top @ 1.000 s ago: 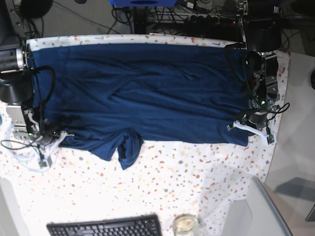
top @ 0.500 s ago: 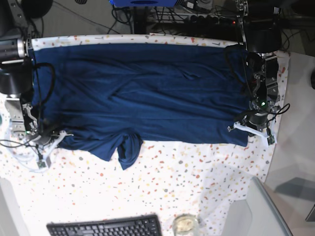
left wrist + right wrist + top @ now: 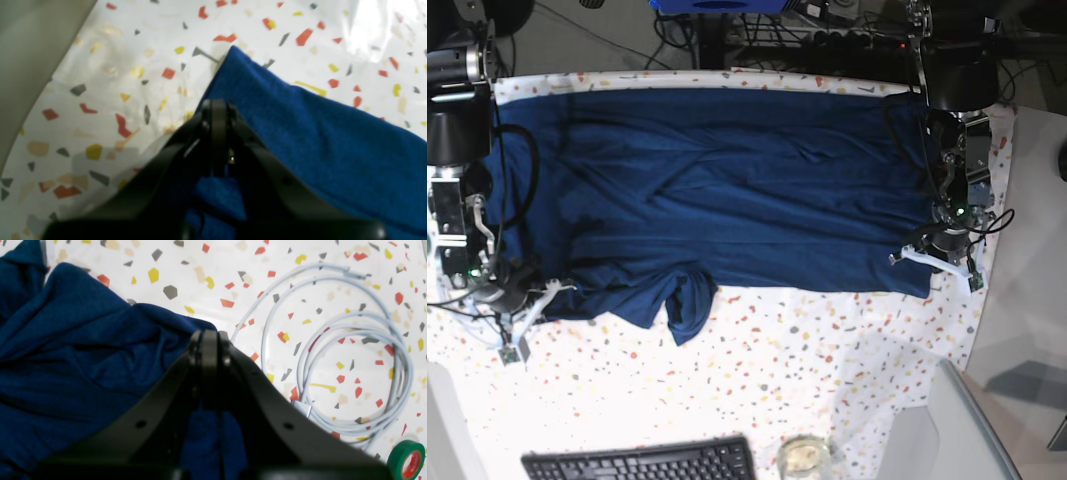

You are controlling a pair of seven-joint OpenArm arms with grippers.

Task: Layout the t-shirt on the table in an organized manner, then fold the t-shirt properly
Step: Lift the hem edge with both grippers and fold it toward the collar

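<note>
The dark navy t-shirt (image 3: 717,190) lies spread wide across the speckled table (image 3: 777,370), with one sleeve bunched at its near edge. At the base view's right, my left gripper (image 3: 937,262) is shut on the t-shirt's near corner. The left wrist view shows its closed tips (image 3: 215,106) pinching the blue fabric (image 3: 300,133). My right gripper (image 3: 519,305), at the base view's left, is shut on the opposite near corner. In the right wrist view its tips (image 3: 209,336) clamp the t-shirt's rumpled edge (image 3: 83,350).
A coiled white cable (image 3: 350,373) and a green tape roll (image 3: 407,458) lie just beside my right gripper. A black keyboard (image 3: 642,463) and a glass (image 3: 804,458) sit at the near edge. A plain grey surface (image 3: 957,430) borders the near right corner.
My right gripper has drawn its corner of the t-shirt a little toward the near edge, and that arm has shifted. The left arm has stayed still.
</note>
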